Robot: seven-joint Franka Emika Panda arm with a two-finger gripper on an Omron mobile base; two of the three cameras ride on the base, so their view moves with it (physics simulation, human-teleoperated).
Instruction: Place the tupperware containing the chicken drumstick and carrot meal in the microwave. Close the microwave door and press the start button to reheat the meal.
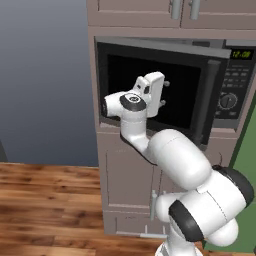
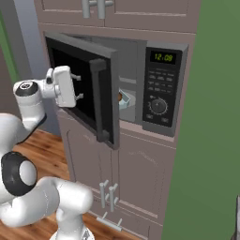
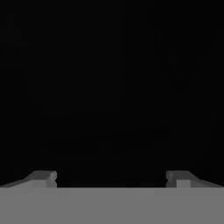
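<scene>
The claw (image 2: pixel 77 86), spread wide and holding nothing, faces the black window of the half-open door (image 2: pixel 79 91) from outside, left of its bar handle (image 2: pixel 99 101), while the tupperware (image 2: pixel 125 99) already sits in the microwave (image 2: pixel 140 84) behind that door.

tupperware (image 2: pixel 125 100) inside microwave (image 2: pixel 140 84), microwave door (image 2: pixel 84 89) half open before it, end effector (image 2: pixel 78 86) against door's outer face

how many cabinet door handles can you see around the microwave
4. Two handles hang on the upper cabinet doors above the microwave, cut off by the top edge. Two more handles sit side by side on the lower cabinet doors beneath it. Others may lie out of frame.
</scene>
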